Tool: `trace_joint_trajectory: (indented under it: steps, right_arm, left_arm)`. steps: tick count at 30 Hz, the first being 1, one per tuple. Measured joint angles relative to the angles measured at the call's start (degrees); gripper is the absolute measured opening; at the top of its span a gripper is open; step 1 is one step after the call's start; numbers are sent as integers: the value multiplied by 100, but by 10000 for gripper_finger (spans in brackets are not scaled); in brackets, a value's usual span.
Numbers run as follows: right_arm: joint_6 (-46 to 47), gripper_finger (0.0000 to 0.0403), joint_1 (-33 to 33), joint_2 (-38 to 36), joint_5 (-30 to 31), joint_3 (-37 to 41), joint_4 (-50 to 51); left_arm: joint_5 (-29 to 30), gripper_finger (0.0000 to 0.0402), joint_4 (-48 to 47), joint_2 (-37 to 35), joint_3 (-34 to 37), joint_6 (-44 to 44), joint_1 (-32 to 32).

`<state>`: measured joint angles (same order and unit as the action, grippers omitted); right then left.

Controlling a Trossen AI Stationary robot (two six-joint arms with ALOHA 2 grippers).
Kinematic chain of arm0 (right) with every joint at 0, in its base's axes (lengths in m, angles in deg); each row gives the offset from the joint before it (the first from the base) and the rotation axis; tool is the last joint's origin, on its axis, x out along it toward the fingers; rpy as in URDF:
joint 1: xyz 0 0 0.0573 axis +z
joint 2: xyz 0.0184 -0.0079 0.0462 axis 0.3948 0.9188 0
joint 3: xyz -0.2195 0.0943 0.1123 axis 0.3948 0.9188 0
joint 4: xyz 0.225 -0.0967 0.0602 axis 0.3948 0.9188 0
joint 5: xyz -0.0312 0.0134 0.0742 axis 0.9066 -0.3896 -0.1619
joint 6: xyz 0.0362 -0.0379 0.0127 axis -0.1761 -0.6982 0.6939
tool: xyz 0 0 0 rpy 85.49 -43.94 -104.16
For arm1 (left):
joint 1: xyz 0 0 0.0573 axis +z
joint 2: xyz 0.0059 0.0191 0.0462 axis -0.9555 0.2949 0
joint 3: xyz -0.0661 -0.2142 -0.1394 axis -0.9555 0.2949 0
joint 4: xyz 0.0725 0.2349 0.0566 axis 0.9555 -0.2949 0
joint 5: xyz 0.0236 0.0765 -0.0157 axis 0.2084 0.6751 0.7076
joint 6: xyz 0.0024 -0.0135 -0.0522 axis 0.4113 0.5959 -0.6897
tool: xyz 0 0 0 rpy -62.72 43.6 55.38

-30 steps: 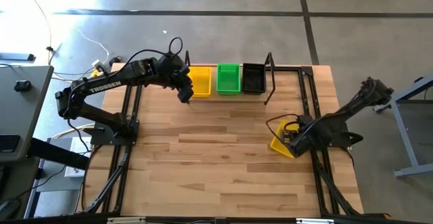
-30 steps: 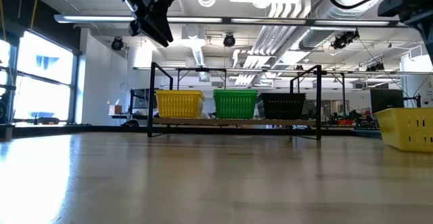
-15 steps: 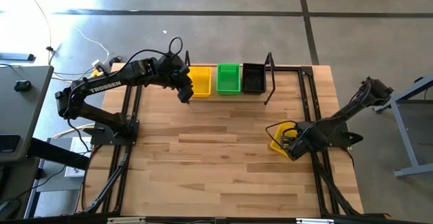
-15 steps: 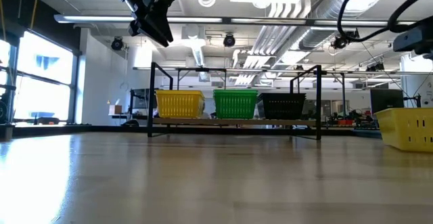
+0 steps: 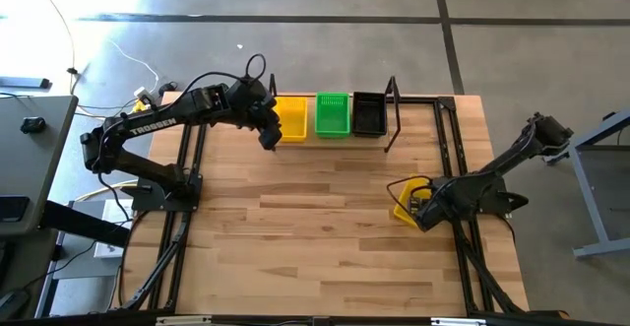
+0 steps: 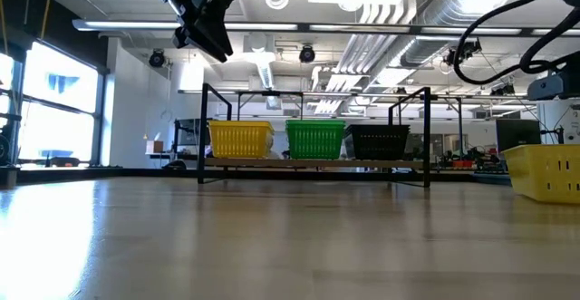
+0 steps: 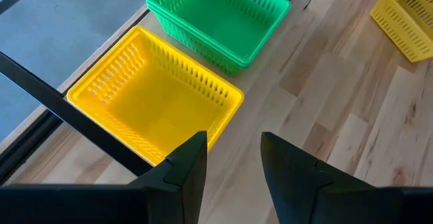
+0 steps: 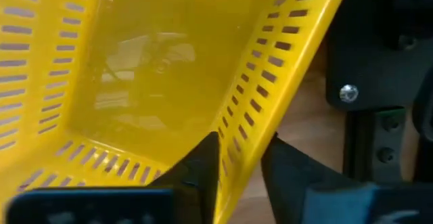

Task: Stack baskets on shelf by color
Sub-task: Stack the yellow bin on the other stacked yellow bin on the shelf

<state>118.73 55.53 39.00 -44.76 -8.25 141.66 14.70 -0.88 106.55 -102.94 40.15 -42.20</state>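
Progress: early, by my read. 3 stacks started on the light wooden shelf with black wire frame (image 5: 389, 134), upper centre; more baskets still to come.
Shelf contents: yellow mesh plastic basket (image 5: 290, 118), green mesh basket (image 5: 333, 114), black mesh basket (image 5: 369, 113); yellow and green look empty.
Loose yellow basket (image 5: 406, 208): on wooden counter (image 5: 305, 228), right of centre.
Right claw (image 8: 238, 158): fingers straddle that basket's wall, closing; firm grip not confirmed.
Left claw (image 7: 233, 158): parted, empty, above shelf's yellow basket.

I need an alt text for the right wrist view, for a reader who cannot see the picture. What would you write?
The right gripper straddles the mesh side wall of a yellow basket, one dark finger inside it and one outside. The basket fills most of the picture, showing its slotted walls and glossy floor. Beside it are a strip of wooden tabletop and a black metal frame.
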Motion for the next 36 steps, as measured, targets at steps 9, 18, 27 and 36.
trace_joint_trajectory:
  steps: [9,18,27,36]
  right_arm:
    - [35,11,-87,0,368,-27,-315]
    - [25,2,-117,110,1128,-728,-375]
    - [-281,1,-206,1138,1862,-1845,-349]
    - [-1040,0,-598,2303,2620,-3183,-357]
  left_arm:
    - [0,129,230,0,0,46,-551]
    - [0,129,1028,0,0,2,-1494]
    - [163,129,1545,0,0,245,-2234]
    - [478,129,1533,0,0,552,-2815]
